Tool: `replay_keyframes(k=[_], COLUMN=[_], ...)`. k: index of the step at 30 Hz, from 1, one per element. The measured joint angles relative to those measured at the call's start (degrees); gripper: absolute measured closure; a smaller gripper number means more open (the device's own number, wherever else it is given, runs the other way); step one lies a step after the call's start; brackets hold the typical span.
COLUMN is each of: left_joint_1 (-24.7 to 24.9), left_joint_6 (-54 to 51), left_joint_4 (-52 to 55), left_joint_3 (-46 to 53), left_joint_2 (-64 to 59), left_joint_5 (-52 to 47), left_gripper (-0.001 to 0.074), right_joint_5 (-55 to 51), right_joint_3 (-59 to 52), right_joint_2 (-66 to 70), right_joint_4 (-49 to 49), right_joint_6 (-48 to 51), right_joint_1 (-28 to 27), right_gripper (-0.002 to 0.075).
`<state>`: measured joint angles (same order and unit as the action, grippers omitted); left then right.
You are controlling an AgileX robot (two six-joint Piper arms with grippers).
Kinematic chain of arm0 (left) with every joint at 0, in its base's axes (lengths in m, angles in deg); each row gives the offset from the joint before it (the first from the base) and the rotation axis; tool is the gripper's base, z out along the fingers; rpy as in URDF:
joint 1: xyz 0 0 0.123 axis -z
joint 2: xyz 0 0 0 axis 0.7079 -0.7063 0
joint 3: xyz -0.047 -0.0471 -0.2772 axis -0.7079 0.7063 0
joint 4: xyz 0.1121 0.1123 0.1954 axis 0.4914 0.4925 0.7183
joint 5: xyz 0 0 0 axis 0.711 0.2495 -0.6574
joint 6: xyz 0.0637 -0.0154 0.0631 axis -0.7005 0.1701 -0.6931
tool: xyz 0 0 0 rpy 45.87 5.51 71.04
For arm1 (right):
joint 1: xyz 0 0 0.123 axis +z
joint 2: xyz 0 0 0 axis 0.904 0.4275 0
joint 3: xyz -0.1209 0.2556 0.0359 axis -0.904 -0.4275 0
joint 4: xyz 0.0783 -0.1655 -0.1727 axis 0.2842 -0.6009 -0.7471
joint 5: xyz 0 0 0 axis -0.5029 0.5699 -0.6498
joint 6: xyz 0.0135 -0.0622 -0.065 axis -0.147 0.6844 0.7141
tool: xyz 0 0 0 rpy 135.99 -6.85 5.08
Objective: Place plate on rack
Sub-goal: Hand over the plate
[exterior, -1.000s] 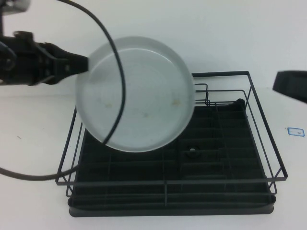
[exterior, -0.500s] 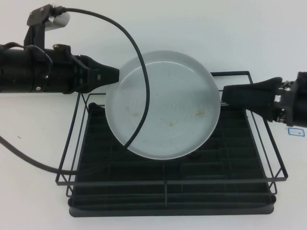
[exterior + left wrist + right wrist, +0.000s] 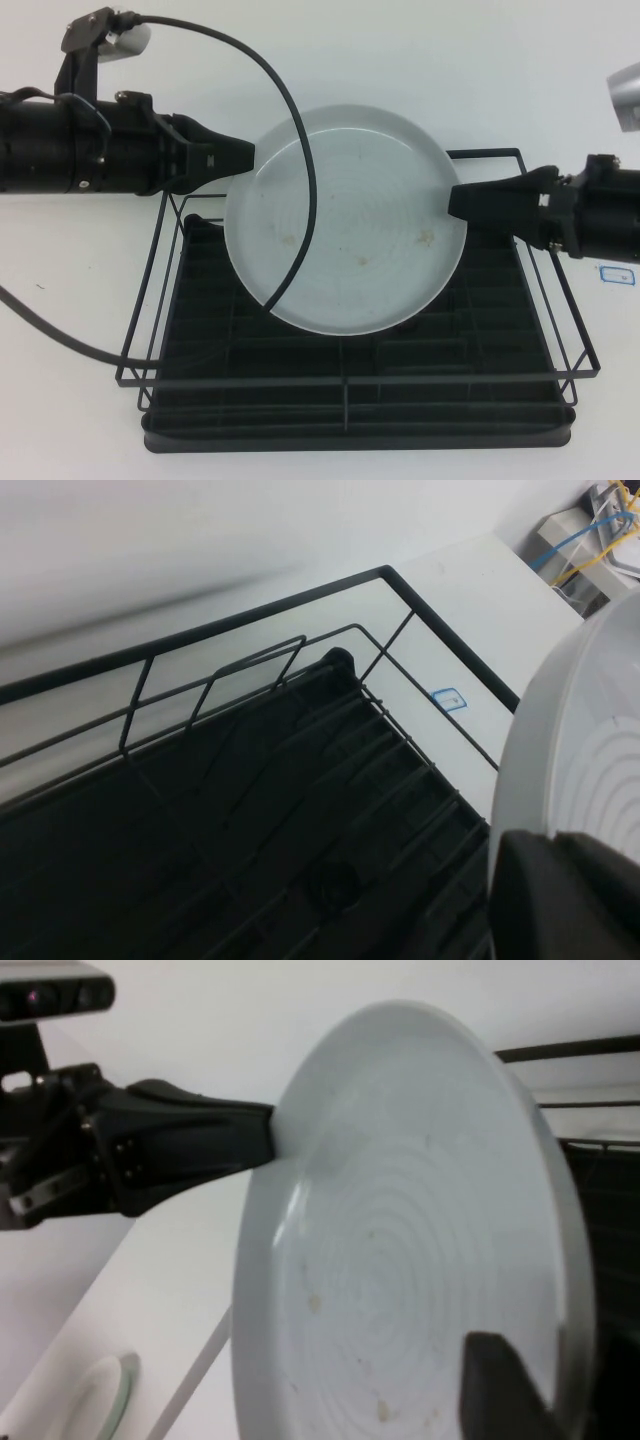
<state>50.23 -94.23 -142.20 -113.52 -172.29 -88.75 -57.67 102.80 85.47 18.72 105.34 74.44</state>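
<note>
A round pale grey-white plate (image 3: 345,220) sits at the centre of the high view, held in the air above the far half of a black wire rack (image 3: 560,290), its face tilted toward the camera and marked by a few faint brownish specks. The left gripper (image 3: 245,155) reaches in from the upper left of the frame, its fingers clenched on the plate's left rim. The right gripper (image 3: 455,200) comes in from the right edge at mid height, its fingers set about the plate's right rim; whether they press on it or stand a little apart cannot be told. A black cable (image 3: 300,150) arcs from the left arm across the front of the plate. The rack fills the lower half of the frame on a white table (image 3: 60,300), with a ribbed black tray base. Near the right edge, beside the rack, lies a small white label (image 3: 616,274) with a blue outline; no writing on it can be read.
</note>
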Motion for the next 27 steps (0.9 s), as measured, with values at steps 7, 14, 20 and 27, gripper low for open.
replay_keyframes(k=[7,14,20,27], left_joint_1=[0.0,-0.31,-0.2,-0.47], left_joint_6=[-0.86,-7.29,-12.57,-13.55], left_joint_4=[-0.17,-5.7,-10.76,-13.75], left_joint_3=[0.0,0.0,0.0,-0.1], left_joint_2=[0.0,0.0,0.23,1.73], left_joint_5=[-0.16,-4.63,-13.18,-20.03], left_gripper=[0.0734,0.0678,0.0332,0.0331], right_joint_5=[1.19,4.53,4.9,5.92], right_joint_3=[1.31,1.31,1.31,5.74], right_joint_2=[0.24,0.63,0.63,0.63], right_joint_4=[0.0,0.0,-0.48,-1.19], right_joint_6=[1.0,3.05,6.3,7.45], right_joint_1=[0.78,0.68,0.73,1.19], right_gripper=[0.0606,0.0666,0.0685,0.0692])
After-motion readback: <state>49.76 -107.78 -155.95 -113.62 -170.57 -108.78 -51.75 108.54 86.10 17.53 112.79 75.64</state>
